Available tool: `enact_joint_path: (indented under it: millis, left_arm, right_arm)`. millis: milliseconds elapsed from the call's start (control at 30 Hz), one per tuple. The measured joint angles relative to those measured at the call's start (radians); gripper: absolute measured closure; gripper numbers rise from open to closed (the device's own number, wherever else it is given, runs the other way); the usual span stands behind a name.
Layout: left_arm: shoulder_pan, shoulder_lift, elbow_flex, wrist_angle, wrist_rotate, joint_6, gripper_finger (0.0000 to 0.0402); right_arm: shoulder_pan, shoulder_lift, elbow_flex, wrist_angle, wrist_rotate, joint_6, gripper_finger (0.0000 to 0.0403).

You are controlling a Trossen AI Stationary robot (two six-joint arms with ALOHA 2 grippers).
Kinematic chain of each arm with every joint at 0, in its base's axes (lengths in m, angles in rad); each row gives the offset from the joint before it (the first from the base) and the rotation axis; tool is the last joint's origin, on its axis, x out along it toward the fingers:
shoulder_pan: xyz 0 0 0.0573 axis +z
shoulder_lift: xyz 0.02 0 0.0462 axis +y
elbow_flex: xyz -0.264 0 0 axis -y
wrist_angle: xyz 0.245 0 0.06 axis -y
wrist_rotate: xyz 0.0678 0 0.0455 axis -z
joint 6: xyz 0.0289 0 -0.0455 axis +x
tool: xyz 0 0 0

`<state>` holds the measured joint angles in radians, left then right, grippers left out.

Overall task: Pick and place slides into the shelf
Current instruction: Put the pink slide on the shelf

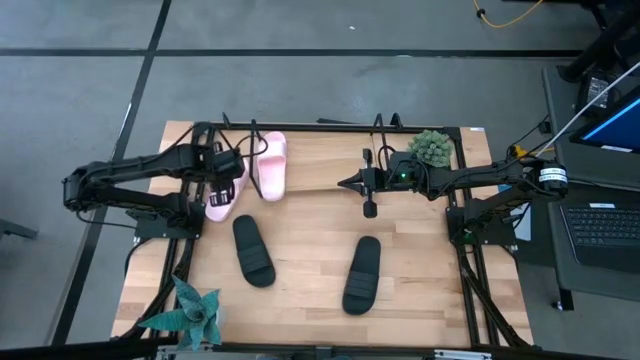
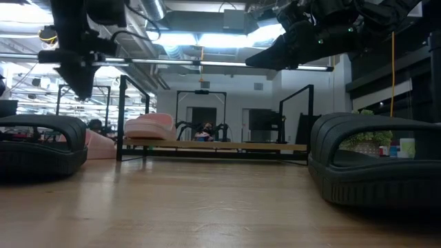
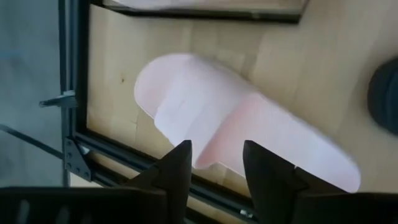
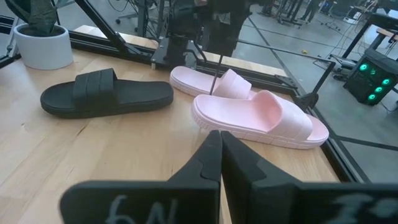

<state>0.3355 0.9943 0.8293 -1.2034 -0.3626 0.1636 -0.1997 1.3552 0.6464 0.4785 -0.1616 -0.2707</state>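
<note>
One pale pink slide (image 1: 271, 166) (image 4: 261, 116) lies sole down on the shelf's wooden board (image 1: 320, 160), near the board's left end. The second pink slide (image 1: 220, 198) (image 3: 236, 118) (image 4: 211, 83) lies on the tabletop by the shelf's left rods. My left gripper (image 1: 223, 180) (image 3: 214, 167) (image 2: 78, 86) hovers open above this slide, both fingers over the same long edge of it, without touching. Two black slides (image 1: 253, 250) (image 1: 362, 273) lie flat on the near half of the table. My right gripper (image 1: 347, 183) (image 4: 221, 149) (image 2: 253, 62) is shut and hangs in the air mid-table, pointing left.
A round green plant (image 1: 432, 147) stands at the shelf's right end. A spiky plant in a white pot (image 1: 195, 312) (image 4: 43, 46) stands at the table's near left corner. Thin black shelf rods (image 3: 68, 93) run close beside the left pink slide. A laptop (image 1: 605, 225) sits off the table's right side.
</note>
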Motion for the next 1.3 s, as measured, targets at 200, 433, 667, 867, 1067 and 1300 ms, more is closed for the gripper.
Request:
enact_joint_path:
  millis: [200, 433, 667, 867, 1067, 1300]
  left_arm:
    - [0.019, 0.000, -0.063, 0.018, 0.004, 0.032, 0.0263]
    - [0.064, 0.000, -0.130, 0.106, 0.030, 0.134, 0.0263]
    - [0.109, 0.000, -0.167, 0.146, 0.016, 0.138, 0.0262]
    - [0.118, 0.000, -0.210, 0.169, 0.003, 0.161, 0.0262]
    - [0.118, 0.000, -0.251, 0.224, -0.072, 0.188, 0.0262]
    - [0.118, 0.000, -0.252, 0.235, -0.132, 0.187, 0.0262]
  right_arm:
    - [0.000, 0.000, 0.000, -0.003, 0.000, 0.000, 0.0395]
    - [0.000, 0.000, 0.000, -0.003, 0.000, 0.000, 0.0395]
    - [0.000, 0.000, 0.000, -0.002, 0.000, 0.000, 0.0395]
    - [0.000, 0.000, 0.000, -0.002, 0.000, -0.003, 0.0395]
    - [0.000, 0.000, 0.000, 0.000, 0.000, -0.003, 0.0395]
    - [0.000, 0.000, 0.000, 0.002, 0.000, -0.003, 0.0395]
